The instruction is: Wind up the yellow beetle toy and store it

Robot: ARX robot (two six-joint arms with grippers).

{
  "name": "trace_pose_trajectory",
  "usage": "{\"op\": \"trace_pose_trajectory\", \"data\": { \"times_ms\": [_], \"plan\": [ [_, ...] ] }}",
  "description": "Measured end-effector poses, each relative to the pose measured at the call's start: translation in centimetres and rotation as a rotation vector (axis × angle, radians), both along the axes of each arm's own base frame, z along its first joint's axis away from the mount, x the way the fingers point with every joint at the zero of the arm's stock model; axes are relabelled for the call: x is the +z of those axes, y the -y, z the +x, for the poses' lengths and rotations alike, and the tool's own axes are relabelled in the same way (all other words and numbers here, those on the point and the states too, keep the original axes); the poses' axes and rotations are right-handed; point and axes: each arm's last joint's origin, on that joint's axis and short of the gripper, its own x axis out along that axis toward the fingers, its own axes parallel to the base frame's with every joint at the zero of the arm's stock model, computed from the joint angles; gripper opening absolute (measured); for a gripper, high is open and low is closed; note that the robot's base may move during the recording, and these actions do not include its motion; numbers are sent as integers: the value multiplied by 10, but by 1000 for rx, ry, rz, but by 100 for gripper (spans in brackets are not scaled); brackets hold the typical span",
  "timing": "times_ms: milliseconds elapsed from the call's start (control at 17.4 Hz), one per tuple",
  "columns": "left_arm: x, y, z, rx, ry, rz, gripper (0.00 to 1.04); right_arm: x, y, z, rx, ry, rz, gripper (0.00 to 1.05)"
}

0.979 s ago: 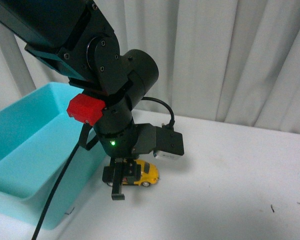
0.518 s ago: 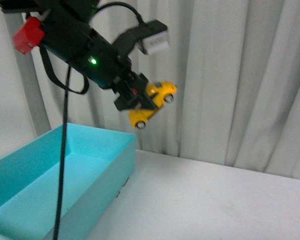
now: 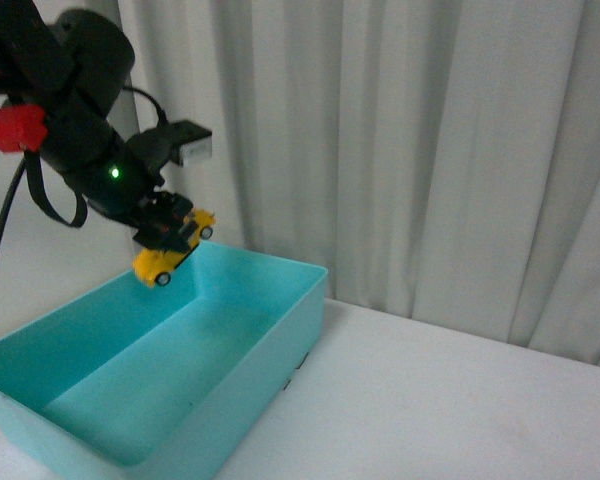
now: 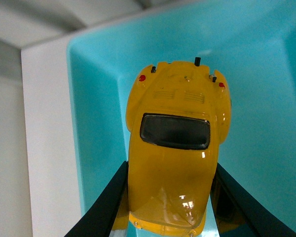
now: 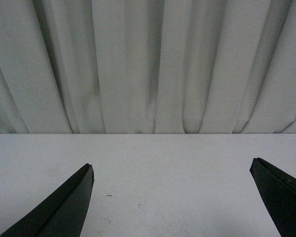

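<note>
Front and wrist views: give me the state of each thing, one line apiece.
toy car: gripped, lifted off the table, tilted, over the inside of the bin.
left gripper: shut on the toy car.
right gripper: open, holding nothing.
bin: open-topped, nothing seen inside.

Glossy yellow, a dark window and red tail dots are being shown by the yellow beetle toy [image 4: 173, 143] above the turquoise bin [image 3: 276, 332]; black is being shown by the left gripper [image 3: 166, 232], white by the table [image 3: 460, 400] beside the bin.
</note>
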Motion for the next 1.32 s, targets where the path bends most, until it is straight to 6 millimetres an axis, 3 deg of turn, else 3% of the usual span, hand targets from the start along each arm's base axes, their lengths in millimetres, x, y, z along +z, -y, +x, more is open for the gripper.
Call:
{"op": "trace_pose_trajectory", "data": {
  "times_ms": [173,576,691,1036,1209,1324],
  "plan": [
    [-52,-9,2,105,-141,6,40,0,0,0,0,0,0,98],
    [-116,-1,30,135,-205,62,40,0,0,0,0,0,0,98],
    [-117,1,33,130,-204,58,48,0,0,0,0,0,0,98],
    [-121,4,30,118,-237,7,99,0,0,0,0,0,0,98],
    [-108,6,28,91,-210,-31,98,0,0,0,0,0,0,98],
    [-73,10,26,49,-106,-66,98,0,0,0,0,0,0,98]
  ]
}}
